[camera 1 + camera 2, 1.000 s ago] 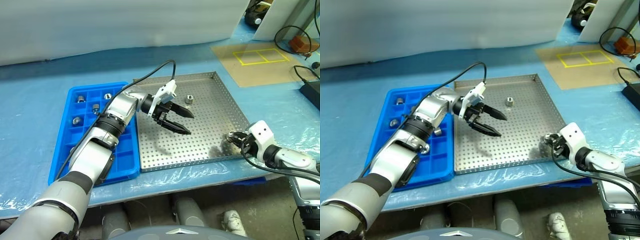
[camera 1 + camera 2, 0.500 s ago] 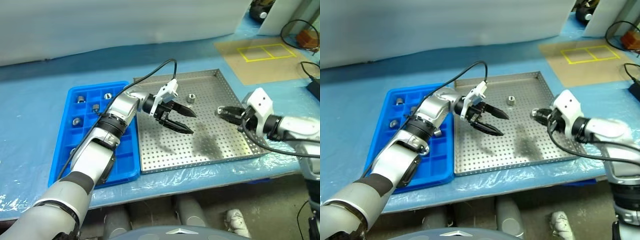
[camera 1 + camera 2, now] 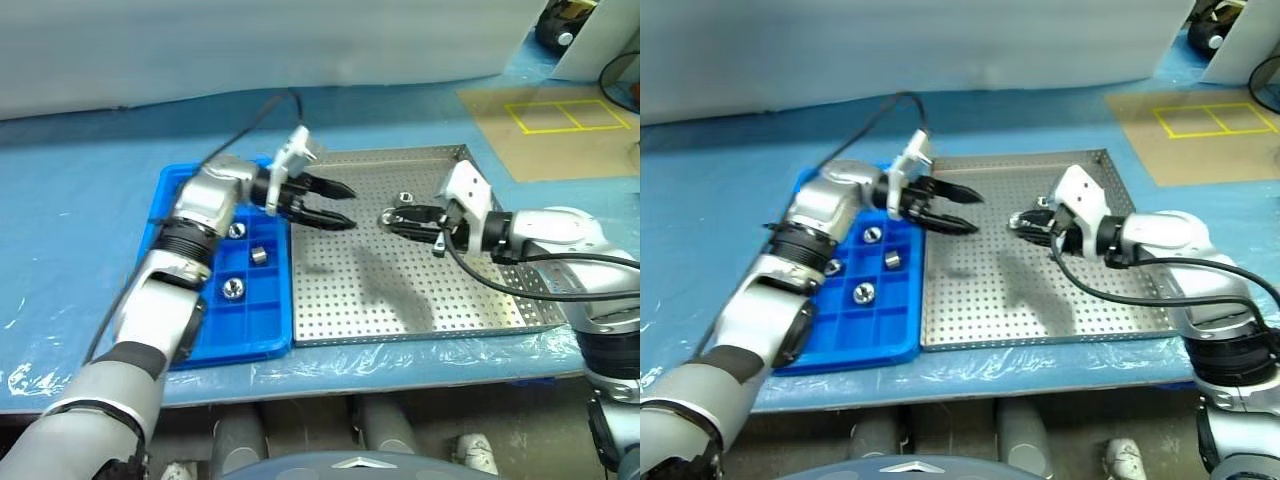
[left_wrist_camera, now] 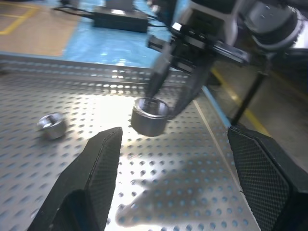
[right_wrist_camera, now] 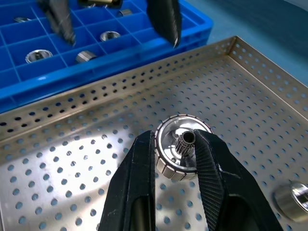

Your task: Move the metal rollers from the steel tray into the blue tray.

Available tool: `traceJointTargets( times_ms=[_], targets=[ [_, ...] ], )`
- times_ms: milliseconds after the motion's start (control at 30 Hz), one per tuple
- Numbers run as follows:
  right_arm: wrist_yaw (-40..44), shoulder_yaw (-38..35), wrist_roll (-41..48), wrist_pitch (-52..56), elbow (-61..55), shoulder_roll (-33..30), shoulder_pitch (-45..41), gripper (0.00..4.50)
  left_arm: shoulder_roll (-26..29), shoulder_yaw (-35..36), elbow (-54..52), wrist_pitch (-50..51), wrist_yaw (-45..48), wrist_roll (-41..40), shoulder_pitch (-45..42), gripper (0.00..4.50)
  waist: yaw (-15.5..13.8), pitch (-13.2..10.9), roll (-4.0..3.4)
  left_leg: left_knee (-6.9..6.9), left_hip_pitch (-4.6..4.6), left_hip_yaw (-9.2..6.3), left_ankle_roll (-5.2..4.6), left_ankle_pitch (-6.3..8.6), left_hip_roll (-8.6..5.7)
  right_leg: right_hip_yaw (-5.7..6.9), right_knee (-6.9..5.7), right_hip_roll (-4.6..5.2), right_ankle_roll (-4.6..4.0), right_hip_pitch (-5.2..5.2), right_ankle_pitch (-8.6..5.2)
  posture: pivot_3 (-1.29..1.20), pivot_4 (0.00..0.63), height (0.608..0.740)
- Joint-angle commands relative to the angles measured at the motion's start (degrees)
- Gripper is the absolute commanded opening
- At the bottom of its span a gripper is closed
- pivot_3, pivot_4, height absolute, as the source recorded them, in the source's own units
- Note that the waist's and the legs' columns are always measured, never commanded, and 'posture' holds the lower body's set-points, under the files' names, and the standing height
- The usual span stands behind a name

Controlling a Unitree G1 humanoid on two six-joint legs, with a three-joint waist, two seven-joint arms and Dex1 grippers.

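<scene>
Between our right gripper's (image 5: 175,159) closed jaws sits one metal roller (image 5: 179,146), pinched across its rim with the hollow centre facing back toward the wrist, so it rides clear above the steel tray (image 3: 420,290) and cannot roll off. Just beyond those jaws and a little to one side, a second roller (image 3: 406,198) lies loose on the perforated sheet, apart from the fingers. Our right arm reaches in over the tray's middle with the gripper tilted slightly downward and aimed toward the blue tray (image 3: 215,335).

Facing it, our left gripper (image 3: 338,204) holds its jaws wide open and empty, pointing nearly level across the steel tray from just past the blue tray's edge. From the left wrist, the carried roller hangs in the gap straight ahead of the open fingers (image 4: 98,163), not between them. We judge this no hand-over: the left arm moves aside to let our right gripper carry the roller over, since the blue tray lies on that arm's side. Behind the left jaws, several rollers (image 3: 232,288) already rest in separate cells of the blue tray.
</scene>
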State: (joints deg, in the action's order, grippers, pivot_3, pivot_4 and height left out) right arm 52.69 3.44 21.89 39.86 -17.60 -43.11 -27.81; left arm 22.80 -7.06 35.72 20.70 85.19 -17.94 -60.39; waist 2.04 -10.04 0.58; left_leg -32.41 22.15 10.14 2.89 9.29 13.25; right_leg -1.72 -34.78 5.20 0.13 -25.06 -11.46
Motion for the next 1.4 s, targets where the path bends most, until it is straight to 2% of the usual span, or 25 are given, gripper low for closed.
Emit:
traceJointTargets(
  times_ms=[33,133,267,433,533,733,1033,1400],
  targets=[
    [0.91,2.92,-1.85,-4.76,3.85,2.68,-3.68,0.78,5.54,5.12,0.05,1.72,-2.63,-1.04,-1.70,3.66,-0.53,0.00,-0.01,0.01,-0.02,0.00,0.06,-0.03,0.01,0.01,-0.04,-0.01,0.00,0.00,0.00,-0.20,0.150,0.740],
    [2.68,5.70,-3.10,-8.16,8.32,5.57,-6.57,0.78,10.78,7.89,-1.91,7.04,-3.77,-2.35,-0.57,3.66,-2.00,-0.02,-0.04,0.08,-0.03,-0.02,0.22,-0.13,0.07,0.05,-0.07,-0.05,-0.02,-0.01,0.01,-0.15,0.150,0.740],
    [6.14,8.79,-3.26,-10.61,12.56,9.34,-10.37,0.78,19.47,8.76,-17.27,15.12,-1.23,-5.78,9.75,3.66,-3.43,-0.03,-0.06,0.32,0.05,-0.03,0.43,-0.24,0.14,0.14,0.00,-0.13,-0.05,-0.11,0.00,-0.04,0.150,0.740],
    [11.98,11.32,-0.99,-9.07,12.28,11.65,-12.03,0.78,25.42,9.18,-34.66,20.29,-2.85,-8.72,23.37,3.66,-5.87,-0.03,-0.06,0.37,0.34,-0.14,0.56,-0.26,0.42,0.45,-0.02,-0.18,-0.22,-0.19,-0.10,0.05,0.150,0.740],
    [15.07,12.86,-0.05,-8.20,11.24,12.29,-12.42,0.78,26.62,9.24,-41.88,22.14,-4.88,-10.07,29.30,3.66,-7.31,-0.04,-0.06,0.35,0.49,-0.30,0.66,-0.31,0.45,0.82,-0.08,-0.16,-0.23,-0.23,-0.10,0.08,0.150,0.740],
    [17.70,15.49,0.52,-6.94,9.72,14.33,-12.96,0.78,26.47,8.46,-49.04,25.78,-8.30,-13.65,32.98,3.66,-8.13,-0.04,-0.06,0.21,0.44,-0.33,0.78,-0.40,0.51,0.90,-0.30,-0.11,-0.24,-0.16,-0.11,0.10,0.150,0.740],
    [21.18,18.97,2.50,-2.78,6.30,14.25,-10.62,0.78,28.37,6.77,-51.61,24.62,-7.61,-14.81,35.35,3.66,-7.87,-0.04,-0.07,0.28,0.03,-0.39,1.10,-0.59,0.58,0.71,-0.75,-0.19,-0.22,-0.15,-0.14,0.11,0.150,0.740],
    [21.19,21.06,0.04,-4.68,12.33,17.87,-11.59,0.78,32.42,8.46,-53.96,23.41,-7.13,-16.46,39.10,3.66,-8.01,-0.04,-0.06,0.27,0.06,-0.39,1.10,-0.59,0.55,0.70,-0.74,-0.17,-0.23,-0.17,-0.15,0.14,0.150,0.740]
  ],
)
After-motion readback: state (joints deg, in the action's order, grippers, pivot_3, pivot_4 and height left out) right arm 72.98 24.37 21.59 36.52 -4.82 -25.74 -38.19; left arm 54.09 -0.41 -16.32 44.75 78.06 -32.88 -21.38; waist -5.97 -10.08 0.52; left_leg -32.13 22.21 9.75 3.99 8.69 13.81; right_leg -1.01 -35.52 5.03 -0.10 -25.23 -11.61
